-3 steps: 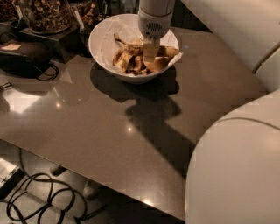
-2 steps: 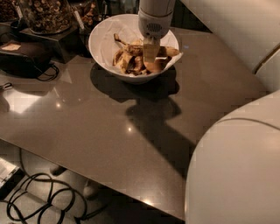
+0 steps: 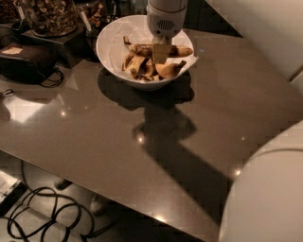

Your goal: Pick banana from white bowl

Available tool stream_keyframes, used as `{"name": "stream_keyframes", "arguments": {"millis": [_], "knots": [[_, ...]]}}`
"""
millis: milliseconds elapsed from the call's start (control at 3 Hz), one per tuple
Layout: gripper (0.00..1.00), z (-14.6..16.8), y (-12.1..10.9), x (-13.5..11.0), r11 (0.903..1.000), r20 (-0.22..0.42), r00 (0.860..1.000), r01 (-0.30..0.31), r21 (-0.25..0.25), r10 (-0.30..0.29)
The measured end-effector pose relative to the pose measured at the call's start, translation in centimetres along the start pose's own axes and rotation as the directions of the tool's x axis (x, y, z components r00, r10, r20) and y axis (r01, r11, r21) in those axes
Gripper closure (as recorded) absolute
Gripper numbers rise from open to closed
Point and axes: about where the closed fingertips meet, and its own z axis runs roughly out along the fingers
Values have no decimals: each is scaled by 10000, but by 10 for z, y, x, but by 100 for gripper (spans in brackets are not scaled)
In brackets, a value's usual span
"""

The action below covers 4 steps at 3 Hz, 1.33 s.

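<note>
The white bowl [image 3: 107,41] stands at the back of the dark table, lined with white paper. My gripper [image 3: 161,53] reaches down into it from above. It is shut on the banana [image 3: 181,50], a long speckled fruit lying level across the fingers, a little above the limp peel pieces [image 3: 138,66] in the bowl. The middle of the banana is hidden behind the fingers.
Glass jars of nuts [image 3: 49,14] stand at the back left beside the bowl. A black device with a cord [image 3: 23,61] lies at the left. The table's front edge [image 3: 118,194] runs diagonally, with cables on the floor [image 3: 42,220] below. My white body [image 3: 270,194] fills the lower right.
The gripper has risen a little out of the bowl's contents. The banana now lies level across the fingers, above the peel pieces.
</note>
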Motion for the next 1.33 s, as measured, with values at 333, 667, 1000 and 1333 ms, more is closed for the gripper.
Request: {"name": "stream_keyframes", "arguments": {"millis": [333, 667, 1000, 1333], "knots": [[100, -21, 27, -8, 9988, 489, 9976, 498, -25, -497], [100, -24, 36, -6, 9980, 496, 9969, 613, -144, -605], [100, -39, 68, -7, 9982, 646, 9971, 426, -411, -399], [100, -62, 113, -13, 9959, 613, 9981, 58, -907, -3]]}}
